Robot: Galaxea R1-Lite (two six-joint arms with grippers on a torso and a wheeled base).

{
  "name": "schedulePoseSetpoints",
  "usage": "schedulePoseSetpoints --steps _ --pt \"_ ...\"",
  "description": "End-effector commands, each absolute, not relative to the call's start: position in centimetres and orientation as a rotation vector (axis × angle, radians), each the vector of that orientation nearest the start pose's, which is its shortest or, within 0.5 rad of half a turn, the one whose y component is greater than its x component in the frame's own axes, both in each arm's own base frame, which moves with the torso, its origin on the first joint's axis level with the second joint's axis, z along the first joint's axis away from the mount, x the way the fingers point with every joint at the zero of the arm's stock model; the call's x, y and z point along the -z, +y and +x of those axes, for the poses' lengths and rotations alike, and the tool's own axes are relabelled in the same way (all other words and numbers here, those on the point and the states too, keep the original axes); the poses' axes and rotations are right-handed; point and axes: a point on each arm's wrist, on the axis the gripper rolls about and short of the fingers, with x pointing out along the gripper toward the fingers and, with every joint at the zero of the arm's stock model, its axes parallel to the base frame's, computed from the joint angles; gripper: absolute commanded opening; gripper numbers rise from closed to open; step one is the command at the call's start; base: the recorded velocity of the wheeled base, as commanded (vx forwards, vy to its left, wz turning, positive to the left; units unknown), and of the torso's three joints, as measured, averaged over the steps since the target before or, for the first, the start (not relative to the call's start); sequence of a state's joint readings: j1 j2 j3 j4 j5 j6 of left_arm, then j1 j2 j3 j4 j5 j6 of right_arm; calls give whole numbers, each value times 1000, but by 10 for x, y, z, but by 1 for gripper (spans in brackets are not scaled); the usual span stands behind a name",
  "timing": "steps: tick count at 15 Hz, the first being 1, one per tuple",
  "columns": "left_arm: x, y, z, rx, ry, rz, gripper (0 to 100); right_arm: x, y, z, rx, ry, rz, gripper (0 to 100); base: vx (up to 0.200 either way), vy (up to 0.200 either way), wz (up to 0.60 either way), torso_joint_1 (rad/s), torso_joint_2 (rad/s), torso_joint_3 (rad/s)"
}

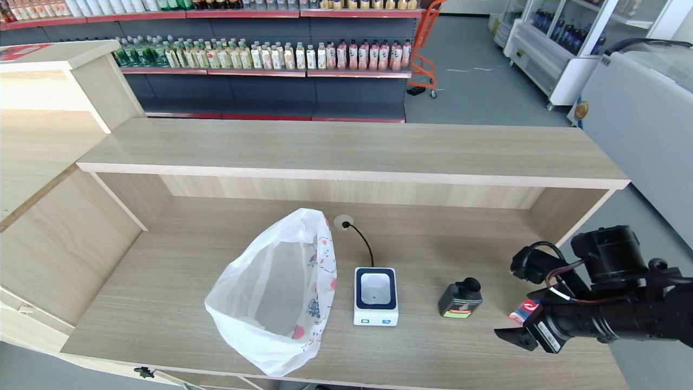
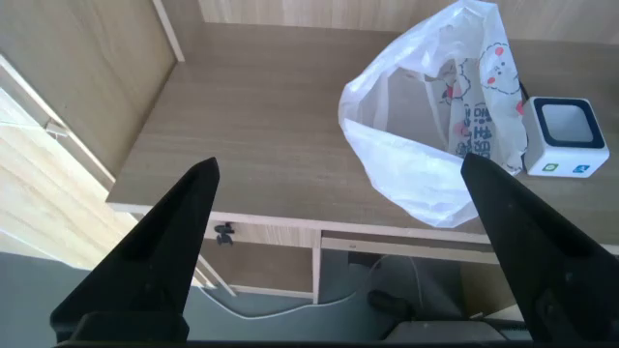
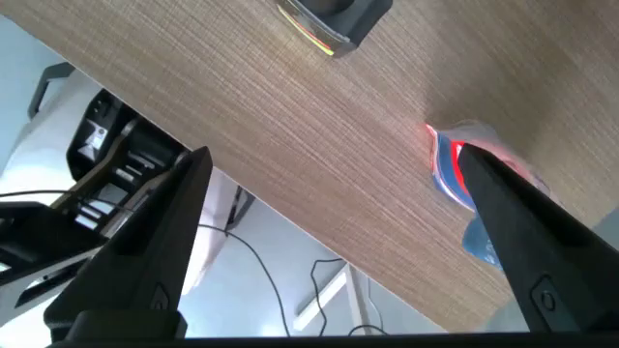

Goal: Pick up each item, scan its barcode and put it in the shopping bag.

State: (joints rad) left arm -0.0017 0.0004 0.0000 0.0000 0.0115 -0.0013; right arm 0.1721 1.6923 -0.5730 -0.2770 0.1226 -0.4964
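Note:
A white plastic shopping bag (image 1: 276, 292) lies open on the wooden counter (image 1: 433, 244); it is also in the left wrist view (image 2: 426, 164). To its right sits a white barcode scanner (image 1: 376, 295) (image 2: 566, 135) with a black cable. Further right stands a dark bottle (image 1: 460, 299) (image 3: 334, 24). A red, white and blue packet (image 1: 524, 311) (image 3: 450, 159) lies by the counter's right end. My right gripper (image 1: 518, 303) (image 3: 338, 251) hovers open just above that packet, which sits close to one finger. My left gripper (image 2: 338, 251) is open with nothing in it, held back in front of the counter.
A raised shelf (image 1: 352, 146) runs along the back of the counter, with side walls at both ends. Bare counter lies left of the bag and between the scanner and the bottle. Store shelves of drinks (image 1: 260, 54) and freezers (image 1: 639, 108) stand beyond.

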Motion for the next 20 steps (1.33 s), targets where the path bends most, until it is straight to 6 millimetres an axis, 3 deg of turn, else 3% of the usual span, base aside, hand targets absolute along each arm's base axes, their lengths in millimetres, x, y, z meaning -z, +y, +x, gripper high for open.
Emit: schedulePoseSetpoints --steps 1,10,19,20 --pt "-75 0 -23 -11 0 -2 100 -79 48 257 -505 784 -517 100 0 0 0 0 0 0" --pt "-75 0 -23 -11 0 -2 100 -50 56 281 -599 682 -568 100 0 0 0 0 0 0" --pt "-75 0 -23 -11 0 -2 100 -33 69 288 -667 656 -574 100 0 0 0 0 0 0" --pt "-75 0 -23 -11 0 -2 100 -31 68 287 -666 660 -573 0 0 0 0 0 0 0"
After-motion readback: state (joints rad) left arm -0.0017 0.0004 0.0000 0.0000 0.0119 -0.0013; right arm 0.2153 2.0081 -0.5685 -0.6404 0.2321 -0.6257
